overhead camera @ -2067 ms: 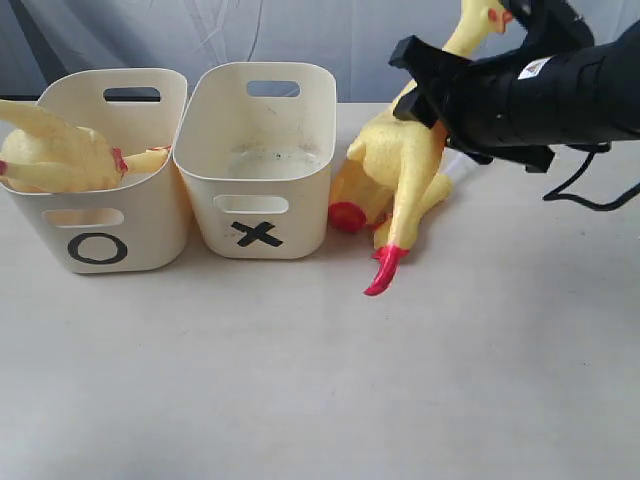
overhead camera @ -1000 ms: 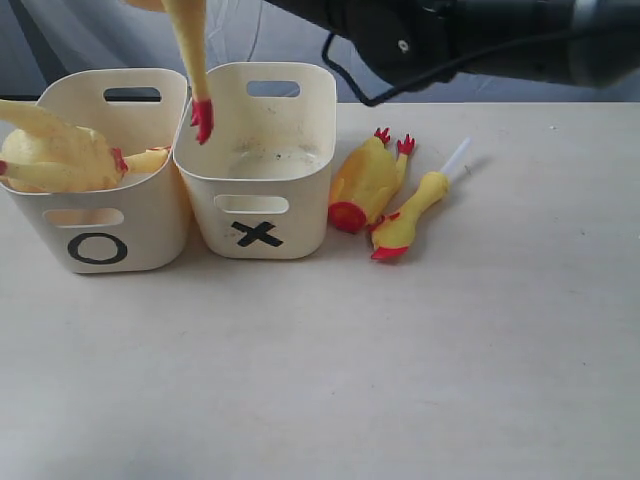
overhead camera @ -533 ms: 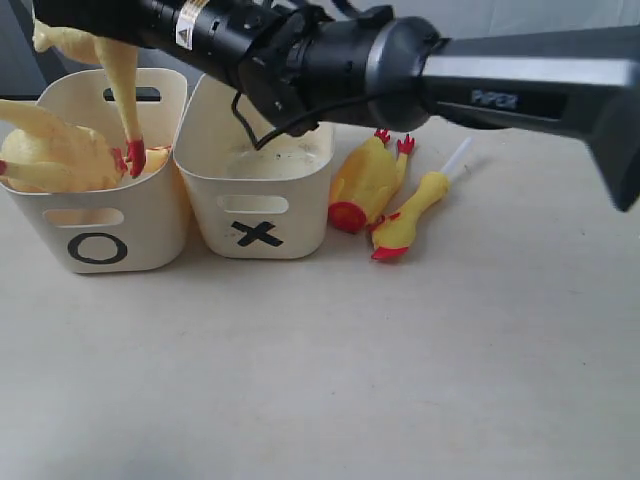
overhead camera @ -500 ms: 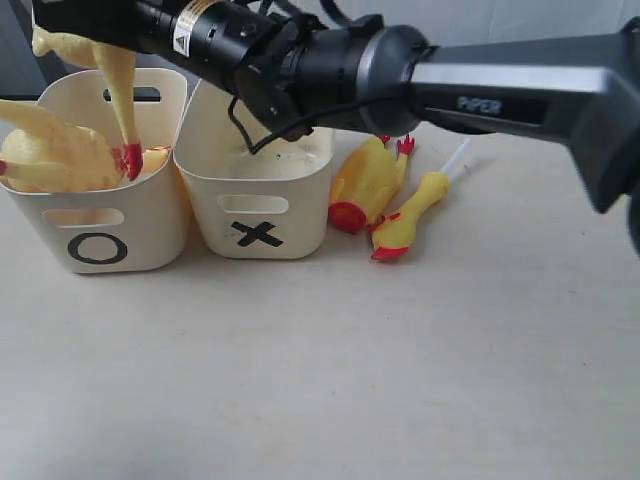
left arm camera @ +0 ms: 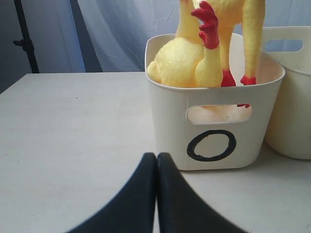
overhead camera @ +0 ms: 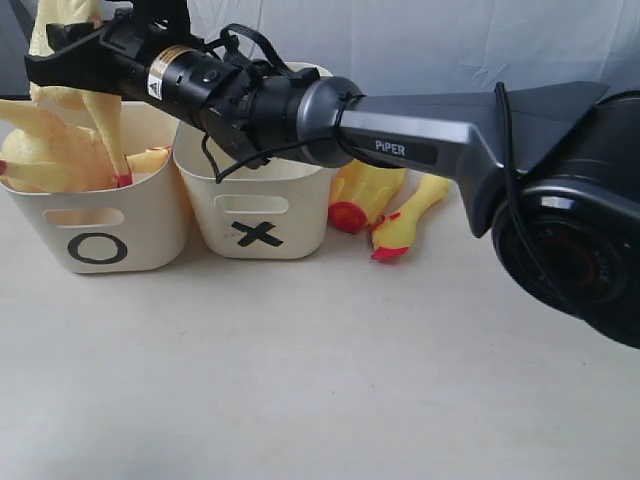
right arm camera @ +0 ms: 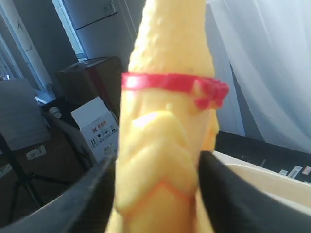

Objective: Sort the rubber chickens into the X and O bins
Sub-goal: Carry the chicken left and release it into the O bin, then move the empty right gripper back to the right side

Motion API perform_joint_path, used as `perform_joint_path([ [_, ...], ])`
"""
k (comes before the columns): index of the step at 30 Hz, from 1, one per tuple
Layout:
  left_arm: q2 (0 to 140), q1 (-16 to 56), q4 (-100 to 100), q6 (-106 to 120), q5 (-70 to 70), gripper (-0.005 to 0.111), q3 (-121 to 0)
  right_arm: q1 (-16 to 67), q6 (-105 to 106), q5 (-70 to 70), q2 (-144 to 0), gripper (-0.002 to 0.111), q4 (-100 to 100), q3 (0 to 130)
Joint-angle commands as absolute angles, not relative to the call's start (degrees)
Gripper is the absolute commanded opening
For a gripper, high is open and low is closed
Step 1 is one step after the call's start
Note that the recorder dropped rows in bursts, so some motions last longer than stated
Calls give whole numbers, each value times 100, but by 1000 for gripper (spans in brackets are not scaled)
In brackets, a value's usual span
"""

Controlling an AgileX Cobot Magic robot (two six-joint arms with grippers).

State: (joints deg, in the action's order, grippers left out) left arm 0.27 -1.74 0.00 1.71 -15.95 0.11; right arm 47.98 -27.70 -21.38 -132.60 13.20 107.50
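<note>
Two cream tubs stand side by side on the tabletop [overhead camera: 300, 380] in the exterior view, the O bin [overhead camera: 100, 225] to the left of the X bin [overhead camera: 262, 205]. The right arm reaches across both. Its right end effector [overhead camera: 70, 62] holds a large chicken [overhead camera: 106, 125] over the O bin, red feet hanging inside beside a second large chicken [overhead camera: 45, 150] lying there. A plump small chicken [overhead camera: 362, 190] and a slim small chicken [overhead camera: 408, 218] lie just right of the X bin.

In the left wrist view, the left end effector [left arm camera: 156, 160] has its tips pressed together, empty, low over the tabletop in front of the O bin.

In the right wrist view, dark fingers [right arm camera: 90, 199] clamp the large chicken's yellow body on both sides.
</note>
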Motion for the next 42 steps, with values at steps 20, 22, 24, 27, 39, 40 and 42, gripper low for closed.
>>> perform_joint_path([
  [20, 0, -147, -37, 154, -1541, 0, 0, 4798, -2121, 2344, -11812, 61, 3548, 10840],
  [22, 0, -147, -37, 154, -1541, 0, 0, 4798, -2121, 2525, -11649, 61, 3728, 10840],
  [24, 0, -147, -37, 154, -1541, 0, 0, 4798, -2121, 2922, -11516, 61, 3942, 10840],
  [27, 0, -147, -37, 154, -1541, 0, 0, 4798, -2016, 3766, -11397, 61, 4420, 10787],
  [39, 0, -147, -37, 154, -1541, 0, 0, 3427, -3707, 4992, -10626, 61, 5646, 8552],
  [40, 0, -147, -37, 154, -1541, 0, 0, 2989, -4373, 4938, -10408, 61, 5636, 8195],
  [42, 0, -147, -37, 154, -1541, 0, 0, 2404, -5176, 4702, -10073, 61, 5407, 7575],
])
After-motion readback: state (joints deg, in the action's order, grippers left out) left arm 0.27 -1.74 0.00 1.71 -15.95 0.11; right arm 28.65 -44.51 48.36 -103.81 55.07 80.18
